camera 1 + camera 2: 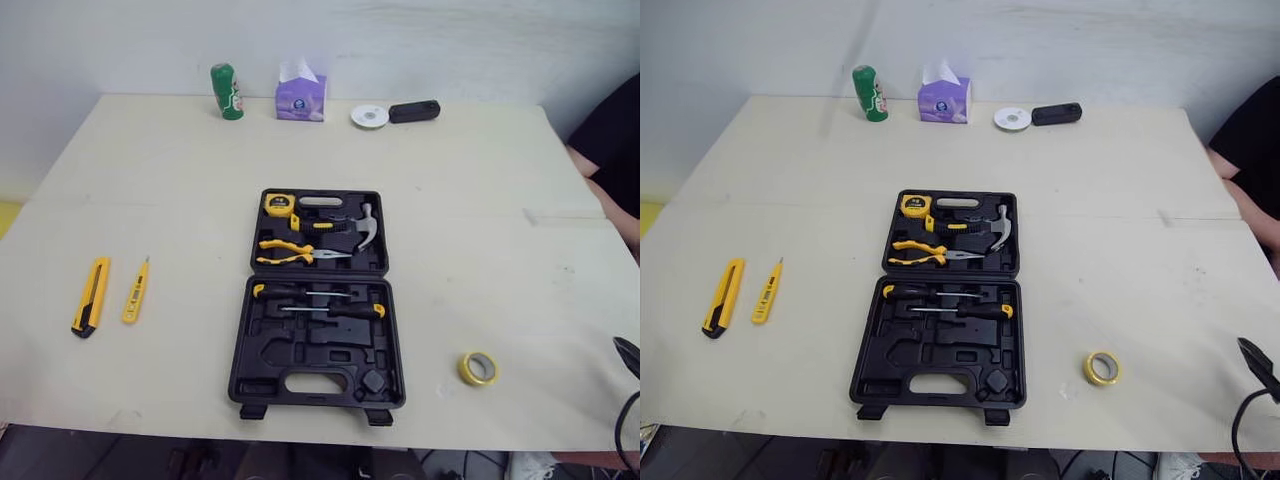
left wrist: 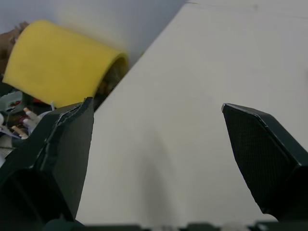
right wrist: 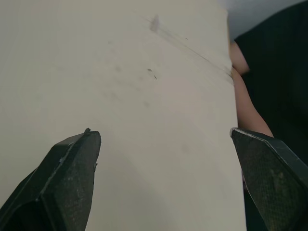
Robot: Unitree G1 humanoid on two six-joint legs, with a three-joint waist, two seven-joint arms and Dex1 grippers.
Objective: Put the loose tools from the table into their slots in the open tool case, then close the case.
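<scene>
Spread wide and empty, left pincer (image 2: 156,108) and right pincer (image 3: 166,132) hover above the tabletop (image 1: 450,200). Open tool case (image 1: 300,355) sits centre, utility knife (image 1: 90,296) and tester pen (image 1: 135,292) well left, tape roll (image 1: 478,368) right. Gathering looks unstarted; next likely needs a low pinch on the knife.

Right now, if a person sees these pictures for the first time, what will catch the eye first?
The black tool case lies open in the middle of the pale table, some slots filled, others empty. Left of it lie a yellow utility knife and a small yellow tester pen, side by side; right of it, near the front edge, a roll of yellow tape.
</scene>
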